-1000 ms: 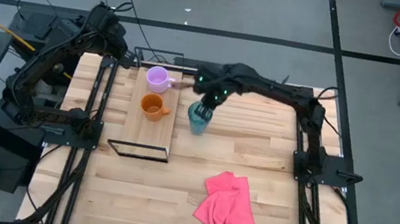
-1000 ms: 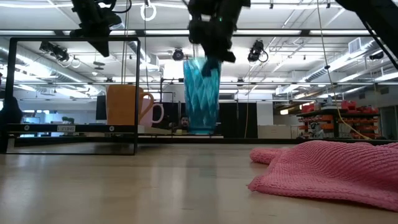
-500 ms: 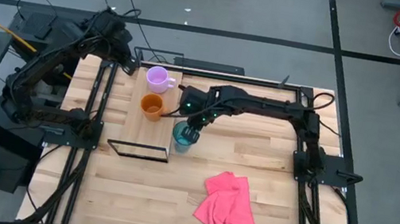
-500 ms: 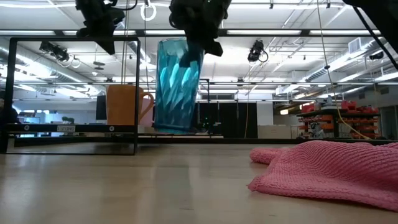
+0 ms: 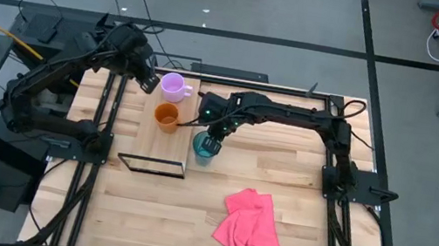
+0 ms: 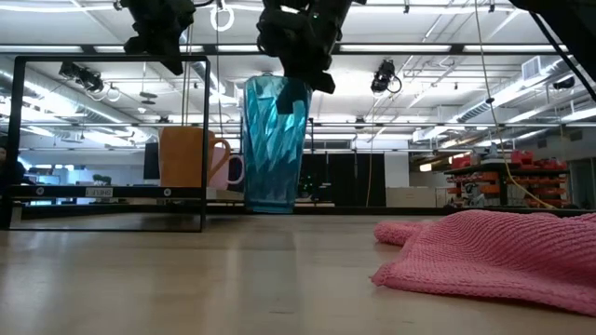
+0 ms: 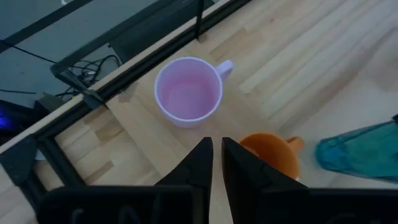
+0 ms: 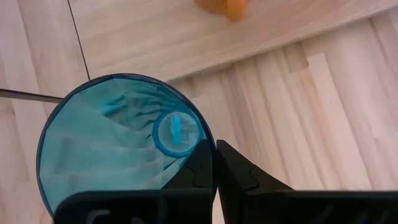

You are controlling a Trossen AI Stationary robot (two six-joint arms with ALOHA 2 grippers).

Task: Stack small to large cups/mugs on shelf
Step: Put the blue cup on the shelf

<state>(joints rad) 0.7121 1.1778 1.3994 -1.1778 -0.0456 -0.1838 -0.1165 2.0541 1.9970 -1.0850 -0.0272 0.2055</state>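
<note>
right gripper (image 5: 212, 132) has the teal tumbler (image 5: 203, 149) pinched by its rim, one finger inside the cup and one outside, jaws clamped on the thin wall — the right wrist view looks straight down into the cup past the dark fingers (image 8: 205, 163). the tumbler is held upright above the tabletop (image 5: 284, 164), its base clear of the wood in the low view, just beside the shelf (image 5: 171, 137) and touching or nearly touching its long edge, not on the plank. the orange mug (image 5: 167, 117) sits mid-plank, the pale purple mug (image 5: 175, 87) at the far end next to it, so the bare near end of the plank is where i'd judge the big cup belongs. to do this well: lift straight up enough to clear the plank's lip and the black wire frame, keep the cup vertical since a one-sided rim pinch lets it swing, carry it over the free end, and steer clear of the orange mug's handle. set it flat before letting go. left gripper (image 7: 212, 151) hovers over the far end of the shelf with its fingers closed together on nothing, the purple mug just beyond its tips, the orange one beside them. pink cloth (image 5: 253, 233) lies well apart, near the front of the table — no factor here.
</note>
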